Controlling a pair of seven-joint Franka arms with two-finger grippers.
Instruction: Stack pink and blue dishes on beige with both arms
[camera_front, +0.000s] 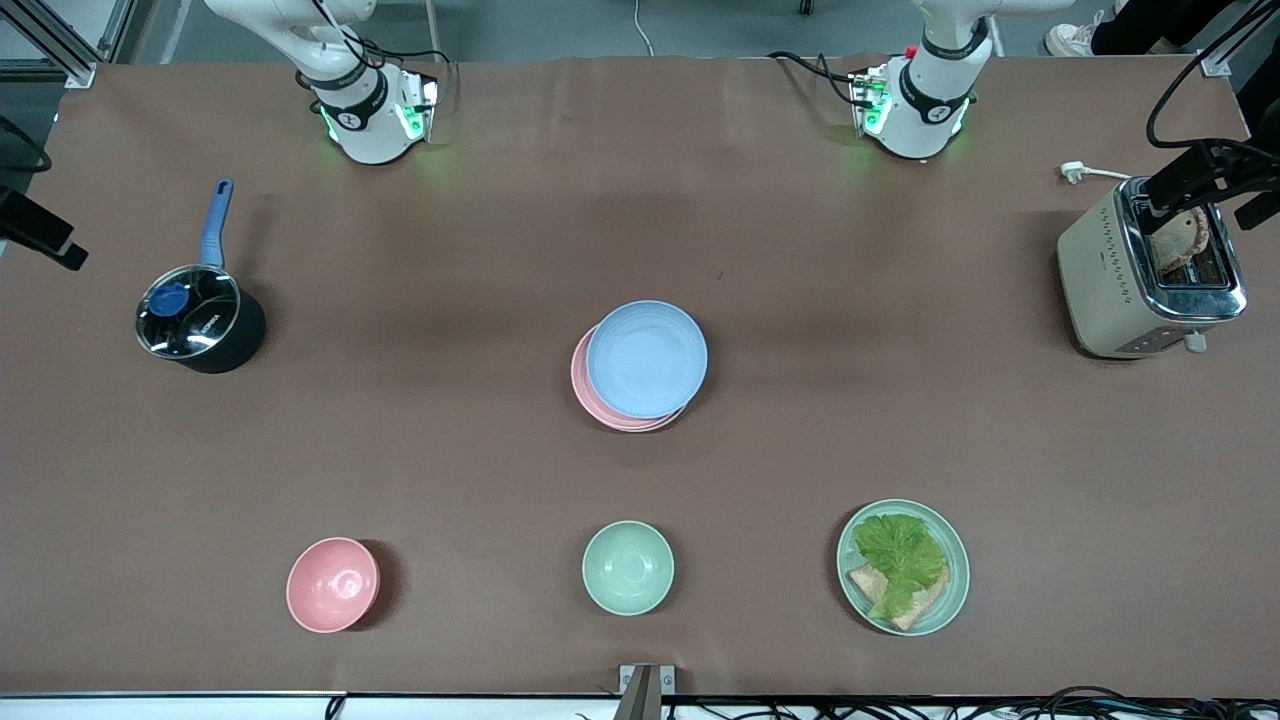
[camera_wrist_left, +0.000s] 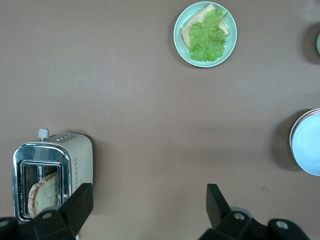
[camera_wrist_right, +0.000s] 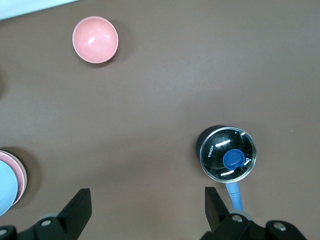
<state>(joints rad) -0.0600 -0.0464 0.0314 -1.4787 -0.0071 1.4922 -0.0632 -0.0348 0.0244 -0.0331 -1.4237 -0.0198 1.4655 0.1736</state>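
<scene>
The light blue plate lies on top of the pale pink plate in the middle of the table, shifted slightly so a pink crescent shows. The beige plate is almost wholly hidden under them; only a thin pale rim shows in the left wrist view. My left gripper hangs open and empty over bare table between the toaster and the stack. Open and empty too, my right gripper is over bare table between the pot and the stack. Both grippers appear in the front view.
A black pot with glass lid and blue handle stands toward the right arm's end. A toaster holding bread stands toward the left arm's end. Nearer the front camera sit a pink bowl, a mint bowl and a mint plate with lettuce and bread.
</scene>
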